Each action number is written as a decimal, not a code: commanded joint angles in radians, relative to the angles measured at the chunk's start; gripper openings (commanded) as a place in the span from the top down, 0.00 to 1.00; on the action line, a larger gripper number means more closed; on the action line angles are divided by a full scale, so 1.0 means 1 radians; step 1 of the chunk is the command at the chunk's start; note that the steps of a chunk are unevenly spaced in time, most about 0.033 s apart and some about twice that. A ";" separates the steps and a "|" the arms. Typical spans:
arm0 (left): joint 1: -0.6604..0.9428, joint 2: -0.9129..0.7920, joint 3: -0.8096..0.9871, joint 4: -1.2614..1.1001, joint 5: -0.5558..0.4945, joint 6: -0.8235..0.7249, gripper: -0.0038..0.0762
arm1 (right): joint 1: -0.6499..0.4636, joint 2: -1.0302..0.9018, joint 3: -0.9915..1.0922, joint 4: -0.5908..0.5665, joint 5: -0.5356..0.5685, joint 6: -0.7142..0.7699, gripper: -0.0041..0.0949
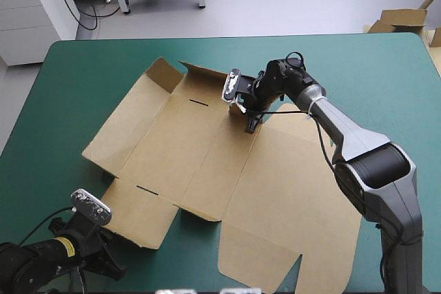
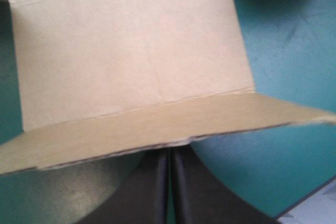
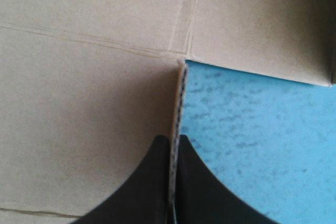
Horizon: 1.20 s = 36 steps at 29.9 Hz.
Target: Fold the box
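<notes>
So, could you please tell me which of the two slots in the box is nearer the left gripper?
The near slot, in the flap just ahead of the left gripper; the far slot sits by the right gripper instead.

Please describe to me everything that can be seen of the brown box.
The box is one cut sheet of brown board, lying open and nearly flat in the middle of the teal-green table. It shows creases and two thin slots; the far left flaps stand up a little. The right gripper pinches one edge at its far side; the left gripper, shut, meets its near left edge.
</notes>
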 commanded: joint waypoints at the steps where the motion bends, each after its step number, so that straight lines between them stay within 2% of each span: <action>1: -0.005 0.003 -0.024 -0.013 -0.033 -0.003 0.96 | 0.001 -0.061 -0.035 0.091 -0.019 -0.101 0.98; 3: -0.005 0.003 -0.024 -0.013 -0.035 -0.003 0.96 | 0.010 -0.061 -0.035 0.132 0.000 -0.154 0.98; 18: -0.005 0.003 -0.024 -0.013 -0.037 -0.003 0.96 | 0.150 -0.061 -0.035 0.127 0.022 -0.287 0.98; 36: -0.005 0.003 -0.024 -0.013 -0.037 -0.003 0.96 | 0.176 -0.061 -0.035 0.127 0.058 -0.285 0.98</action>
